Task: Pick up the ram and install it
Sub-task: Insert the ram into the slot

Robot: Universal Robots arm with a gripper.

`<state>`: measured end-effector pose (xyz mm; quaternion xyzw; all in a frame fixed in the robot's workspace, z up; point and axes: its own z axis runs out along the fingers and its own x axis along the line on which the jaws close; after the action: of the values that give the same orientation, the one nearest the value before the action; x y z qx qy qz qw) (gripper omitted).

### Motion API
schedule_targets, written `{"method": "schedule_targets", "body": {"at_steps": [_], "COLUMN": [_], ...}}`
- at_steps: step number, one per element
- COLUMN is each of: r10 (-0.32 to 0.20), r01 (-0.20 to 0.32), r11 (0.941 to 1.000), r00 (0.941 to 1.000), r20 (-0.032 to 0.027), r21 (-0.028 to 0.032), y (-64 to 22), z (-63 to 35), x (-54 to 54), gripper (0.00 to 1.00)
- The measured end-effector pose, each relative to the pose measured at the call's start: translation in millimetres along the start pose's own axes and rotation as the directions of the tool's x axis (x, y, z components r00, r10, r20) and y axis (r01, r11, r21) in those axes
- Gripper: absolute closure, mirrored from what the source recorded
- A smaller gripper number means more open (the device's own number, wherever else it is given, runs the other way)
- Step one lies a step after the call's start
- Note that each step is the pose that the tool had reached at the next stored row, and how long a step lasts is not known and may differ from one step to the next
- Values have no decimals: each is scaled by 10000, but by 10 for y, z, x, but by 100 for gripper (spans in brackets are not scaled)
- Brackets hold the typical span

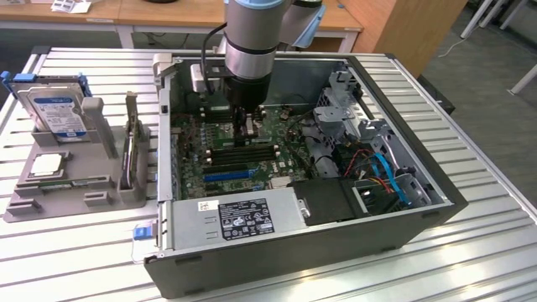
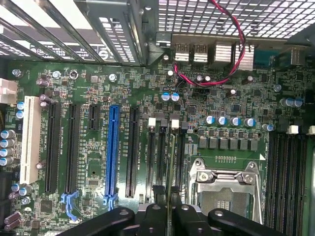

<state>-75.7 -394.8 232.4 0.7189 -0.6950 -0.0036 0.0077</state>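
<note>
Table: A (image 1: 470, 251) silver metal table with long grooves was closest to us.
Case: An open black computer case (image 1: 336, 251) lay on its side on the table.
Power box: A grey power box (image 1: 243, 217) with a black and white sticker sat at the near end of the case.
Tray: A grey tray (image 1: 59, 204) stood beside the case, on the exterior view's left. It held a silver hard drive (image 1: 57, 113) and a tall card (image 1: 130, 145) standing up.
Board: The big green board (image 2: 231, 113) lay flat inside the case. It had a long blue slot (image 2: 112, 147) and a square metal chip holder (image 2: 229, 182).
Gripper: The gripper (image 2: 171, 209) was down inside the case, over the board. Its black fingers (image 2: 157, 216) were squeezed close, pinching the ram.
Ram: The ram (image 2: 172, 167) was between the fingers, seen from its thin edge. It hung over the thin black slots (image 2: 152, 157) with white clips, next to the chip holder. I could not tell if it touched a slot.
Arm: The grey arm (image 1: 251, 50) came straight down from above.
Desk: A wooden desk (image 1: 168, 12) stood far behind.
</note>
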Motion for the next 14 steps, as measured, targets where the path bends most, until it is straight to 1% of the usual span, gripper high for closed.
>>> {"method": "schedule_targets", "body": {"at_steps": [4,7,14], "r10": [1,-2,0], "r01": [-1,2,0], "r11": [10000,10000,10000], "r00": [10000,10000,10000], "r20": [-1,-2,0], "r21": [0,0,1], "y": [31,32,34], "z": [1,10,30], "x": [-1,3,91], "gripper": [86,86,86]}}
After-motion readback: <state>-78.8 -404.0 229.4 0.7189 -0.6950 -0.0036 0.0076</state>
